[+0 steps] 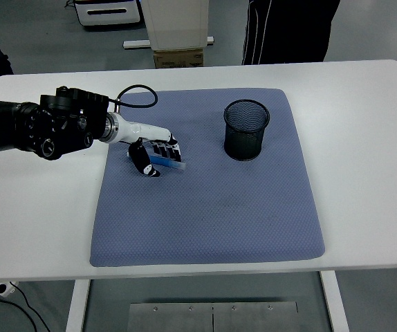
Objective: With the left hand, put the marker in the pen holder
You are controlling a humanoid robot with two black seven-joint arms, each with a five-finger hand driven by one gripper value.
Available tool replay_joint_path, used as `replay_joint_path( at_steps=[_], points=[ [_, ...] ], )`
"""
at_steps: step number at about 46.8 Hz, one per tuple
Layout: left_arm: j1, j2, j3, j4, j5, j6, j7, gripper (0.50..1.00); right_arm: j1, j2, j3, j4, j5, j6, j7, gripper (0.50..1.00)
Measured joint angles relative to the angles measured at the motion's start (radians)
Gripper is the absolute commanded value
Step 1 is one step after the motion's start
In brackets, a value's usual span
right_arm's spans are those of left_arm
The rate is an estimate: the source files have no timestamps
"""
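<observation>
White-and-black five-fingered left hand point(153, 152), fingers curled down over slim blue plastic marker point(167, 161) lying flat on quilted blue-grey fabric mat point(205, 228); grasp apparently closing, lift not evident. Likely light, rigid, smooth, prone to rolling: best pinched mid-barrel. Well right of hand: upright black wire-mesh cylindrical pen holder point(247, 130), open-topped.

A white table point(364, 173) fills most of the view, its near edge running along the bottom; a blue-grey mat point(212, 207) lies spread over its middle; beyond the far edge the floor point(39, 41) is smooth grey; a white pedestal point(174, 24) stands there with a cardboard box point(178, 59) at its foot; a white unit point(105, 12) sits at the top left; a person in dark clothing point(288, 31) stands behind the table; the light is even.
</observation>
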Motion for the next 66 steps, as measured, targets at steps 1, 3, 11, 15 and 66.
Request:
replay_joint_path(
  at_steps=[1,3,11,15,66],
  points=[
    [0.000,0.000,0.000,0.000,0.000,0.000,0.000,0.657,0.000,0.000,0.000,0.000,0.000,0.000,0.000,1.000],
    [0.001,0.000,0.000,0.000,0.000,0.000,0.000,0.651,0.000,0.000,0.000,0.000,0.000,0.000,0.000,1.000],
    [0.001,0.000,0.000,0.000,0.001,0.000,0.000,0.628,0.000,0.000,0.000,0.000,0.000,0.000,0.000,1.000],
    [0.001,-0.001,0.000,0.000,0.002,0.000,-0.001,0.619,0.000,0.000,0.000,0.000,0.000,0.000,0.000,1.000],
    [0.008,-0.004,-0.001,0.024,0.002,0.003,-0.009,0.637,0.000,0.000,0.001,0.000,0.000,0.000,0.000,1.000]
  ],
)
